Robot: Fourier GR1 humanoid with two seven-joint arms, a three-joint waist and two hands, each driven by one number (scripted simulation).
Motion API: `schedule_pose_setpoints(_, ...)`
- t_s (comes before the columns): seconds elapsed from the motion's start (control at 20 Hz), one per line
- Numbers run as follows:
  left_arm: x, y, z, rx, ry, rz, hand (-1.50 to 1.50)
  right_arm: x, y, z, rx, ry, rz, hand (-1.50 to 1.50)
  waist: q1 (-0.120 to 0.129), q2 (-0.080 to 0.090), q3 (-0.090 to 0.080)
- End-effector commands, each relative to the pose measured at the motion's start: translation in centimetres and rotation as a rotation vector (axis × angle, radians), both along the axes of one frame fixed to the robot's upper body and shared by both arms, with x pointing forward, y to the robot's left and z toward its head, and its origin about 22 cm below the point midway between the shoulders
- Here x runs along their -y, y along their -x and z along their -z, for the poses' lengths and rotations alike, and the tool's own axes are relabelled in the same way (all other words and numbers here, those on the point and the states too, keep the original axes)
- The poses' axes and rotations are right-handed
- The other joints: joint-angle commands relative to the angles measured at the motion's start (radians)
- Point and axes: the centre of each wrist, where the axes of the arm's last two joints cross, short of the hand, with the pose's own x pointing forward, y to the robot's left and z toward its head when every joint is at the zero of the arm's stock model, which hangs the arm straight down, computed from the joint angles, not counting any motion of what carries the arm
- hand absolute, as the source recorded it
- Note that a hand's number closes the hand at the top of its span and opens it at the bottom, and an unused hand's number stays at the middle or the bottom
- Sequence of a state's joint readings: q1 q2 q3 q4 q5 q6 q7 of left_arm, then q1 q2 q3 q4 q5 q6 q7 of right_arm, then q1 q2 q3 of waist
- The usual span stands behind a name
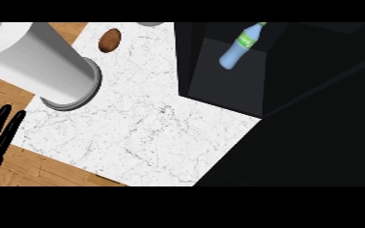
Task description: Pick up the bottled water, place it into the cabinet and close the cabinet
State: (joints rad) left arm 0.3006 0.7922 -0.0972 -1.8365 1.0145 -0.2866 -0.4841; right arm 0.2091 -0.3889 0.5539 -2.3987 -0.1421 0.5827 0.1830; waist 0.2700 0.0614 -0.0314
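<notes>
Left hand (10, 125) shows only as black fingers at the view's left edge, pointing up, straight and spread a little, holding nothing, resting there over the line where the wooden surface (32, 166) meets the marble. Right hand is nowhere in the view (neither is its forearm).

Just right of the fingers starts the white marble countertop (149, 125), veined with grey, running diagonally across the middle. Wood shows along its lower left side and again at the upper left corner.

Up from the hand, a large grey cylinder (50, 67) lies tilted over the counter's left part, its rimmed round end facing down-right (cannot tell what it is). Beyond it, near the top, a brown oval thing, potato-like (109, 40), sits on the marble. A small grey rounded piece (150, 24) pokes in at the top edge, cut off.

Right half of the view: the black cabinet (228, 87), its dark inside visible. The bottled water (241, 47) stands inside the cabinet, at upper right, blue body, green label and green cap, leaning in the view with the cap toward the upper right. Well apart from the left hand, nothing touching it but the cabinet floor. A big black panel (306, 145) fills the lower right, overlapping the marble's edge (door or cabinet side, cannot tell).
</notes>
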Motion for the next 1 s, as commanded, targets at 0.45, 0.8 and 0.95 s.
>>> schedule_pose_setpoints(0.45,-0.7,-0.2,0.2,-0.009,0.013,-0.014,-1.50,-4.2,-7.5,1.3,-0.094,0.125,0.180,1.50,-0.014,-0.003,0.012)
schedule_pose_setpoints(0.8,-1.0,0.3,0.8,-0.032,0.024,-0.028,-1.50,-6.5,-12.7,-0.3,-0.119,0.085,0.320,1.50,-0.034,-0.020,0.020)
schedule_pose_setpoints(0.95,-1.4,0.1,1.0,-0.035,0.016,-0.049,-1.50,-8.1,-15.3,-1.5,-0.125,0.067,0.429,1.50,-0.045,-0.016,0.021)
